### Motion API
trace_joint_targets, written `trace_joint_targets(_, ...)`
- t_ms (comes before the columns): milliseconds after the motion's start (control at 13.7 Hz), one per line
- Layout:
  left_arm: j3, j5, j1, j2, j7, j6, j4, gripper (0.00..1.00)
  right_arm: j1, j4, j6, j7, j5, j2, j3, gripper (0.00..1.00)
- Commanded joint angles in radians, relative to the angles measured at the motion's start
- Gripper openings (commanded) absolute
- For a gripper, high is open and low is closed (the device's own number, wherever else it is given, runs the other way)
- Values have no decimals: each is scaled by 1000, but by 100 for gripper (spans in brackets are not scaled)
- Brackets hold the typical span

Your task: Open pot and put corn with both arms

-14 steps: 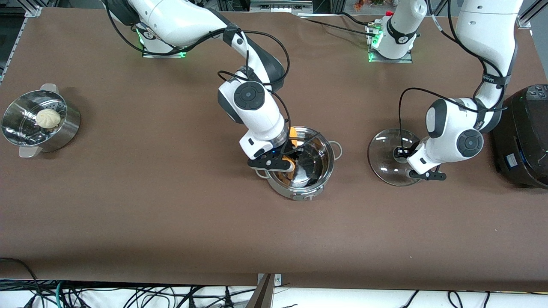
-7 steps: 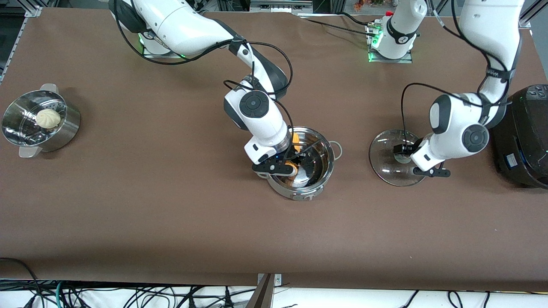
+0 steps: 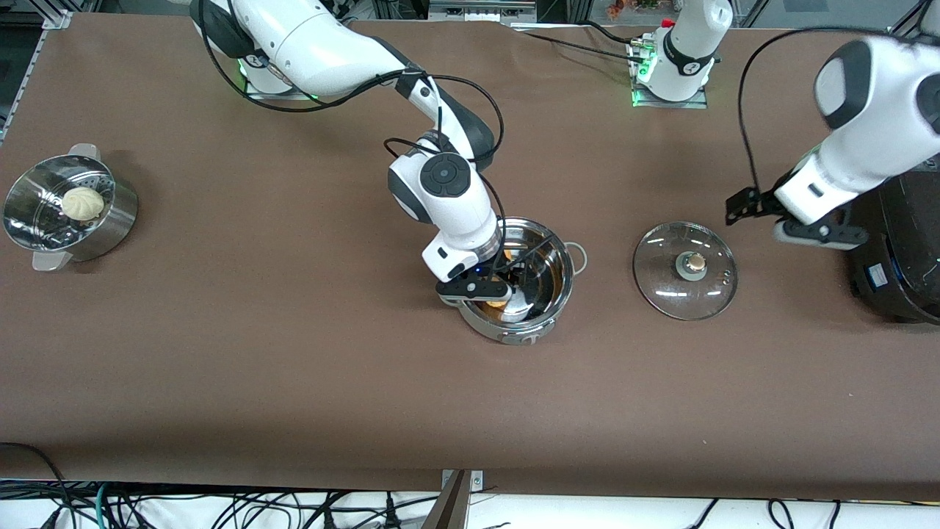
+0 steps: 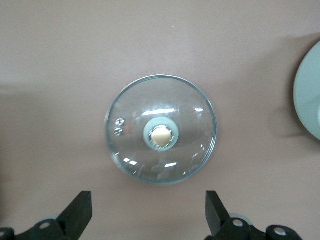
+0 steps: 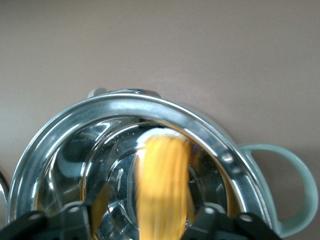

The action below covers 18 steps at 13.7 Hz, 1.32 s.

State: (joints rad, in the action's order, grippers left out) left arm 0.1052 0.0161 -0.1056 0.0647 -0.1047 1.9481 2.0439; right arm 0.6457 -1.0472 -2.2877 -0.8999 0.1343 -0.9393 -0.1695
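The steel pot (image 3: 515,334) stands open at mid table. My right gripper (image 3: 507,281) is over it and hides most of the corn in the front view. In the right wrist view the yellow-orange corn (image 5: 162,185) is blurred between the spread fingers, with gaps on both sides, over the pot (image 5: 150,102) floor; my right gripper (image 5: 147,222) is open. The glass lid (image 3: 667,285) lies flat on the table beside the pot, toward the left arm's end. My left gripper (image 3: 743,206) is raised above the table beside the lid. It is open and empty (image 4: 147,214) over the lid (image 4: 161,102).
A perforated steamer basket (image 3: 110,224) with a white bun (image 3: 81,203) stands at the right arm's end of the table. A large black cooker (image 3: 899,250) stands at the left arm's end, close under the left arm's wrist.
My left gripper let go of the lid's knob and rose toward the cooker. My right gripper came down a little over the pot, and the corn now sits loose between its fingers.
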Motion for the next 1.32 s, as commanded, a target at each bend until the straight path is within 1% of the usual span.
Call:
trace_joint_targets(0, -12, -30, 6, -20, -6, -153, -151, 100, 14, 39, 22, -7, 25, -13, 8, 100)
trace_joint_targets(146, -6, -33, 6, -22, -4, -301, -284, 100, 14, 42, 89, 2, 27, 8, 11, 100)
trace_joint_targets(220, -2, -33, 7, -22, -4, -352, -330, 100, 3, 42, 144, 40, 27, 39, 13, 100)
trace_joint_targets(366, 1, -47, 30, -20, -6, -432, -385, 100, -55, 41, 268, 224, 15, 103, 9, 100)
trace_joint_targets(512, 2, -58, 41, -23, -4, -491, -444, 100, -137, 38, 414, 372, -33, 196, 10, 100)
trace_joint_targets(659, -1, -59, 44, -28, -4, -495, -459, 100, -231, 38, 541, 526, -108, 270, 12, 100)
trace_joint_targets(732, 1, -58, 46, -26, -4, -497, -459, 100, -289, 38, 612, 615, -120, 298, 12, 100)
trace_joint_targets(805, -1, -58, 44, -26, -4, -495, -461, 100, -337, 38, 672, 683, -120, 319, 13, 100)
trace_joint_targets(951, -10, -56, 43, -26, -3, -495, -462, 100, -388, 38, 790, 716, -98, 371, 21, 100)
trace_joint_targets(1098, -10, -50, 41, -26, -3, -495, -464, 100, -394, 38, 876, 720, -55, 407, 92, 100)
trace_joint_targets(1244, -9, -47, 43, -23, -4, -497, -464, 100, -399, 38, 941, 797, -64, 413, 161, 100)
